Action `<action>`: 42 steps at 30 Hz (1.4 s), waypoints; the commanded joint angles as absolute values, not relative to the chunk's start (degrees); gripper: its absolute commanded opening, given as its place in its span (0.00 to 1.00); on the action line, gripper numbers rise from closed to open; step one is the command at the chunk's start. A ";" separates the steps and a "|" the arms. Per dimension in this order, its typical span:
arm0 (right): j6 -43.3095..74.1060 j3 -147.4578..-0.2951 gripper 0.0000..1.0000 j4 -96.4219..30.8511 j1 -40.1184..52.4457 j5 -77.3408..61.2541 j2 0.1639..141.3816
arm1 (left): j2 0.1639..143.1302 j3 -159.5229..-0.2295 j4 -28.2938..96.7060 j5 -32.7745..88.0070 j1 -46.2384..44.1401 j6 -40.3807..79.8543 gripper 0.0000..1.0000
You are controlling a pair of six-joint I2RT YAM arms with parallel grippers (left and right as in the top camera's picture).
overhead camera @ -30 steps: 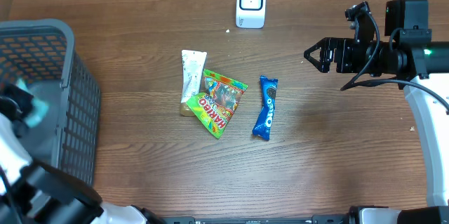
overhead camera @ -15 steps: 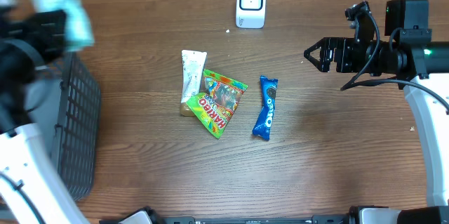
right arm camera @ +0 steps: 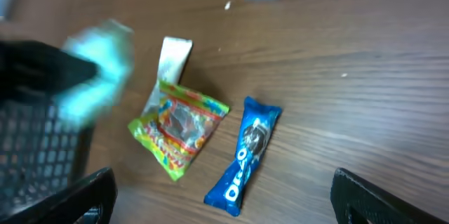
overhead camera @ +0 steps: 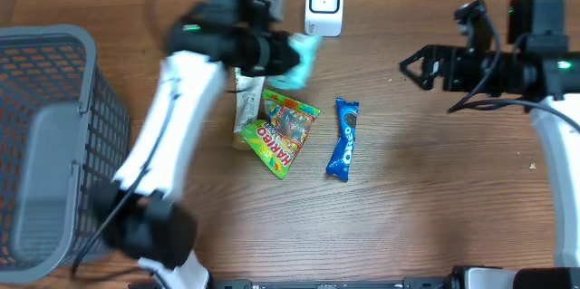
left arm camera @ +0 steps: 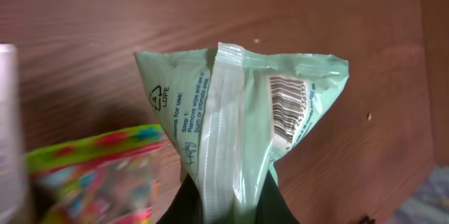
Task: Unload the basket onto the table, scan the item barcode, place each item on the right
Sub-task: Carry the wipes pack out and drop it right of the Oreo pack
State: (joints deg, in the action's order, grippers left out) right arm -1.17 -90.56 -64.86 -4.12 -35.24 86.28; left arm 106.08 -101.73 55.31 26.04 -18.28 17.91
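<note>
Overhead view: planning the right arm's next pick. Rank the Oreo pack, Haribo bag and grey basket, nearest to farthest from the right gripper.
1. Oreo pack, centre-right, nearest the right gripper.
2. Haribo bag, centre.
3. Grey basket, far left.

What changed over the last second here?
The left arm swung from the basket across towards the scanner, jaws shut on the pale green packet. The right arm barely shifted, jaws open. Haribo bag, Oreo bar and white packet lie as before.
</note>
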 commanded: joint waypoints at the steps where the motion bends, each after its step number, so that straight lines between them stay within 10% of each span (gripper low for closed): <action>1: -1.26 -97.84 1.00 -66.76 -8.62 -36.75 85.47 | 110.65 -101.71 50.59 27.70 -24.53 20.40 0.04; 15: -1.74 -102.94 1.00 -75.35 -19.25 -35.42 85.32 | 129.19 -101.71 41.87 26.04 -39.64 31.70 0.04; 26: -1.45 -102.83 1.00 -75.46 -19.25 -35.09 85.32 | 128.42 -104.20 35.94 34.61 -40.77 20.47 0.66; 35: -1.48 -101.69 0.99 -78.41 -19.22 -35.24 85.34 | 114.85 -116.75 46.63 24.58 -29.17 16.19 0.79; 42: 2.28 -92.77 0.69 -77.82 -17.08 -35.29 85.65 | 102.50 -120.68 55.20 18.06 -20.27 9.87 0.99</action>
